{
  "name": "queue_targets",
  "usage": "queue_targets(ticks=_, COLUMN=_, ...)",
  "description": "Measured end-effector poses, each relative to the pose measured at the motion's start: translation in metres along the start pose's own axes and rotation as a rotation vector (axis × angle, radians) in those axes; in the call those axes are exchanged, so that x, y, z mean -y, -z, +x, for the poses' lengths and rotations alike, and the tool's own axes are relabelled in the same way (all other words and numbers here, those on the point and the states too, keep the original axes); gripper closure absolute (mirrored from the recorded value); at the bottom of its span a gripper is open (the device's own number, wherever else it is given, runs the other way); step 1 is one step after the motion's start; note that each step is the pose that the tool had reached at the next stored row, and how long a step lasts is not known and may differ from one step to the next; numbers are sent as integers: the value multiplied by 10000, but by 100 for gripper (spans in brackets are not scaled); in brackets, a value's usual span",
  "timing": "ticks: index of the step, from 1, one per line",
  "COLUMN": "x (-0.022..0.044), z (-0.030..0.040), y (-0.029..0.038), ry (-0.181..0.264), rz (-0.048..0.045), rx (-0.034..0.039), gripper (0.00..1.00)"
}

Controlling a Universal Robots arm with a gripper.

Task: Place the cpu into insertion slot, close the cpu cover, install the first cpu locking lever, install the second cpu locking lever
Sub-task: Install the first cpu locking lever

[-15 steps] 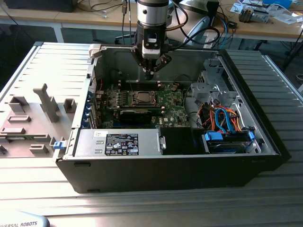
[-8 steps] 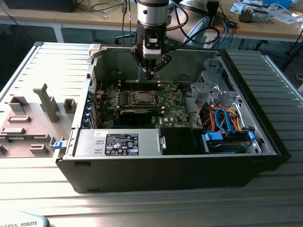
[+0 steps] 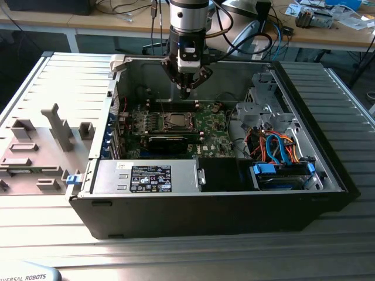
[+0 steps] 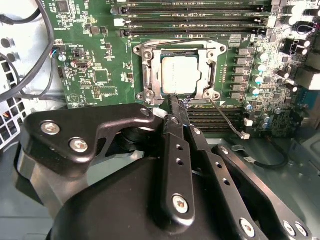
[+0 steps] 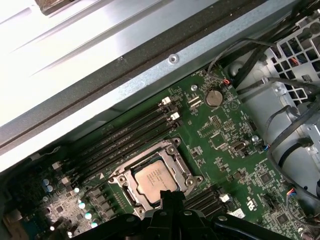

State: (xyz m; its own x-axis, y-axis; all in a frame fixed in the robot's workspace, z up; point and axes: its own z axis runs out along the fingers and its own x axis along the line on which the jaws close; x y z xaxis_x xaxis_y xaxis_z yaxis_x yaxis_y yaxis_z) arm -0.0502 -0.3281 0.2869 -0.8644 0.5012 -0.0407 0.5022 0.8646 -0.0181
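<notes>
Pincer point(image 3: 184, 92) hangs tips-down inside the open computer case point(image 3: 234, 205), its fingers point(image 4: 176, 145) pressed together with nothing between them that I can see. From both wrist views I read the tips as above the insertion slot point(image 5: 118, 180), in the middle of the green motherboard point(image 4: 100, 75); they hang well clear of it. The cpu point(image 4: 181, 75) sits flat in that slot, silver top up. The cpu cover point(image 4: 152, 80) lies down around it, the chip showing through its window. The case rests on the ribbed surface point(image 3: 35, 82).
</notes>
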Motion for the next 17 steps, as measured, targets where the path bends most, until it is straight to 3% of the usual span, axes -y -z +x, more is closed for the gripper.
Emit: queue_targets(ticks=17, x=0, z=0, y=0, ry=255, rz=-10, rx=5, gripper=89)
